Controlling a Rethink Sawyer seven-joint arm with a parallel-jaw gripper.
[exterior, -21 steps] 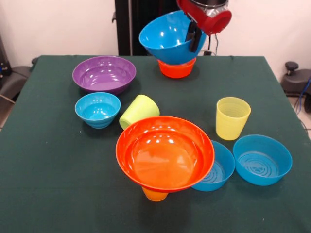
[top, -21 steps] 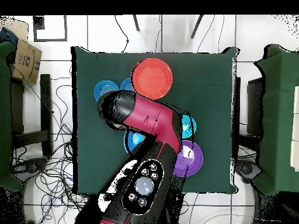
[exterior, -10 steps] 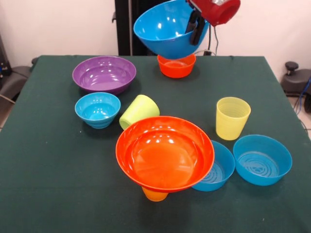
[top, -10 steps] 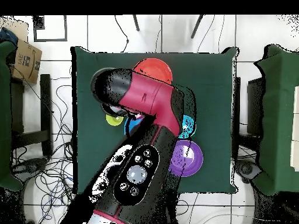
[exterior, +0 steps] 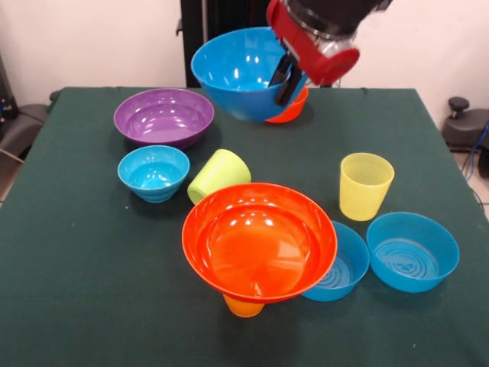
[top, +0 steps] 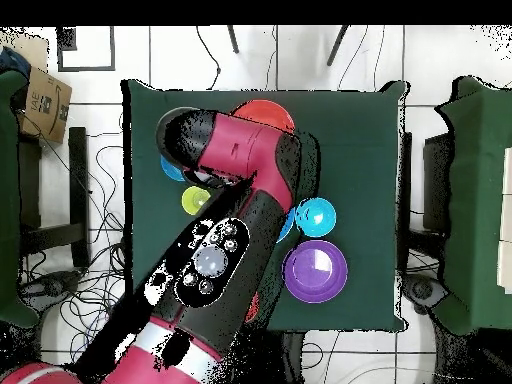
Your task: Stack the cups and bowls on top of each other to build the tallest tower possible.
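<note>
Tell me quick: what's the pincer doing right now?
Pincer: shut on the large blue bowl, gripping its rim and holding it in the air.

The red and black arm [exterior: 325, 30] runs off the top edge in the front view, and in the overhead view it runs off the bottom. The raised large glossy blue bowl [exterior: 243, 73] hides most of the small glossy orange bowl [exterior: 292, 108] behind it. Beneath the wide glossy orange bowl [exterior: 259, 241], only the foot of the orange plastic cup [exterior: 243, 307] shows. That wide orange bowl also covers part of the medium blue ringed bowl [exterior: 345, 262] beside it. From overhead, the arm [top: 235, 215] covers most of the bowls and cups.
</note>
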